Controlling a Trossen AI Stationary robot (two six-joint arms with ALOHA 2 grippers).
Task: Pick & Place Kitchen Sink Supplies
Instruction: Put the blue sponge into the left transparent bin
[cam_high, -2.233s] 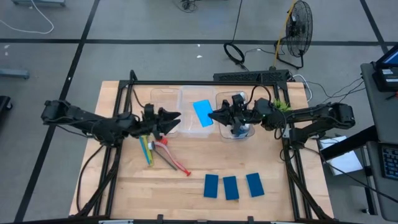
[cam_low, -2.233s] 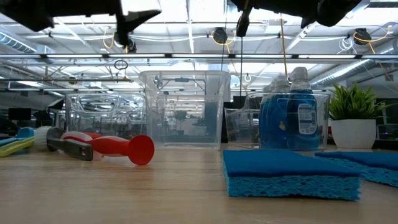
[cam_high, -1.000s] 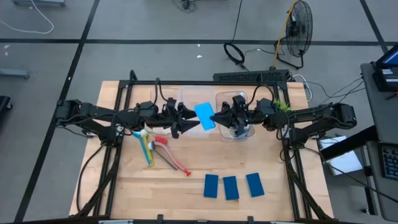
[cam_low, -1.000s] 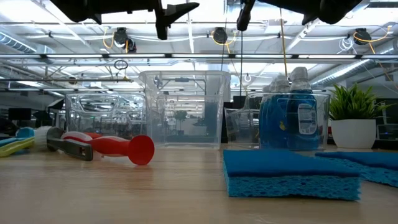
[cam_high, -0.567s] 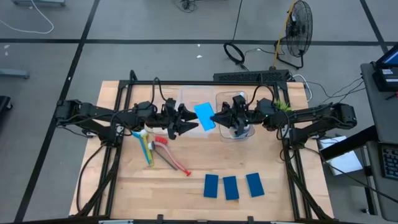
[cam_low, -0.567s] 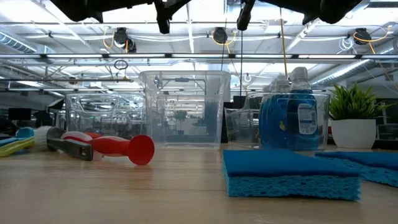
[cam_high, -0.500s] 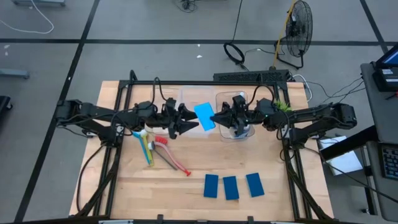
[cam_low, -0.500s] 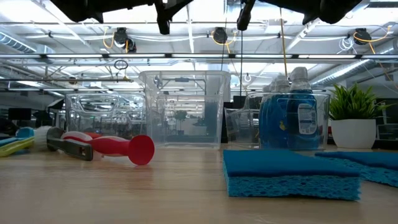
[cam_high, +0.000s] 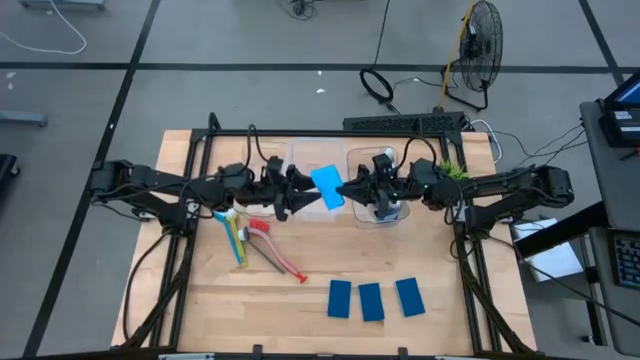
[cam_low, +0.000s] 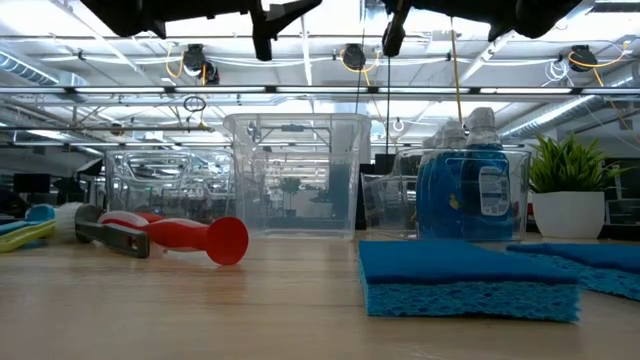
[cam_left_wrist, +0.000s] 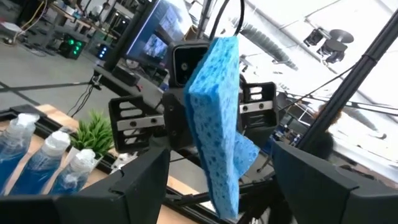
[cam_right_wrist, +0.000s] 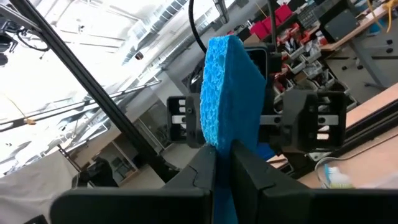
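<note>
- Right gripper is up in the air above the middle bin, pinched tight on one edge of a blue sponge, so the sponge sticks out toward the left arm.
- Left gripper faces it from the other side with its fingers spread wide, one on each side of the sponge's free end, not squeezing it yet as far as I can tell.
- From the left wrist view the sponge is a thick porous slab, rough and pitted, standing on edge.
- Both arms meet over the back middle of the tabletop, so that zone is crowded; the front left corner of the wood is bare with lots of room.
- Three more flat sponges lie in a row near the front edge, just beside each other.
- Brushes lie in a loose bundle left of center: a red handle with a round flared end, plus yellow-green and light blue ones.
- Blue-and-white bottles stand upright inside the right-hand clear bin, under the right arm.
- Small potted plant sits at the back right, near the tabletop edge.
- Bins are clear, hard plastic with rounded corners.
</note>
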